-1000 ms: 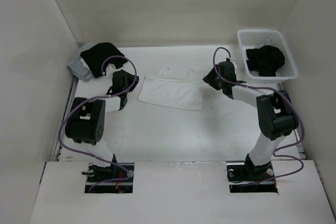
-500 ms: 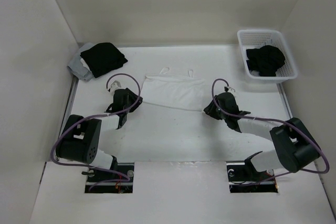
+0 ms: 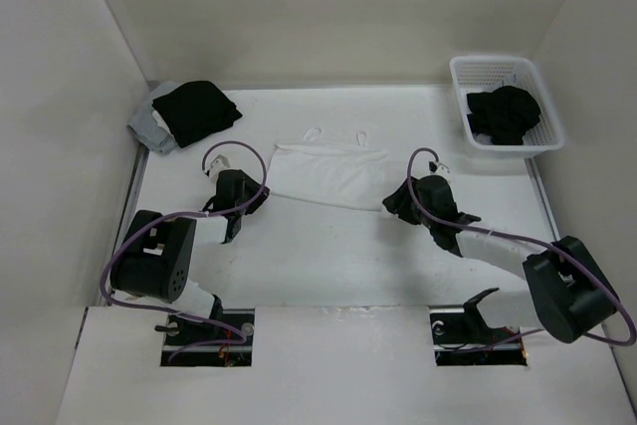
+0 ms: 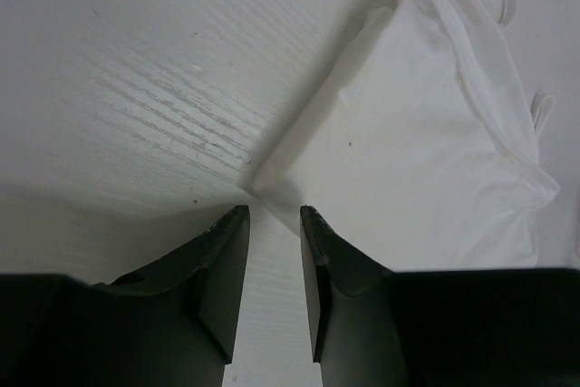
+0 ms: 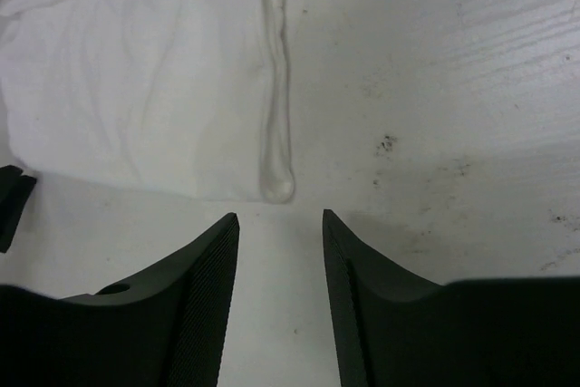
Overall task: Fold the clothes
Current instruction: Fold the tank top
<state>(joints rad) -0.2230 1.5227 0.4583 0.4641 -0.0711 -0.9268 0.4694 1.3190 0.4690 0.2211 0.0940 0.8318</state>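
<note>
Camisole top (image 3: 328, 174) of thin white fabric, narrow strap loops, lies spread mid white table (image 3: 299, 251). Left gripper (image 4: 274, 211) and right gripper (image 5: 281, 217) both sit jaws apart, empty, each just at a near corner.

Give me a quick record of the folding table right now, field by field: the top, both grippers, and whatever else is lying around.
garment: white camisole, flat on the table, straps toward the far wall
left gripper: open, low at the camisole's near left corner, nothing held
right gripper: open, low at its near right corner, nothing held
far right: white basket holding a black garment
far left: black and grey pile
</note>
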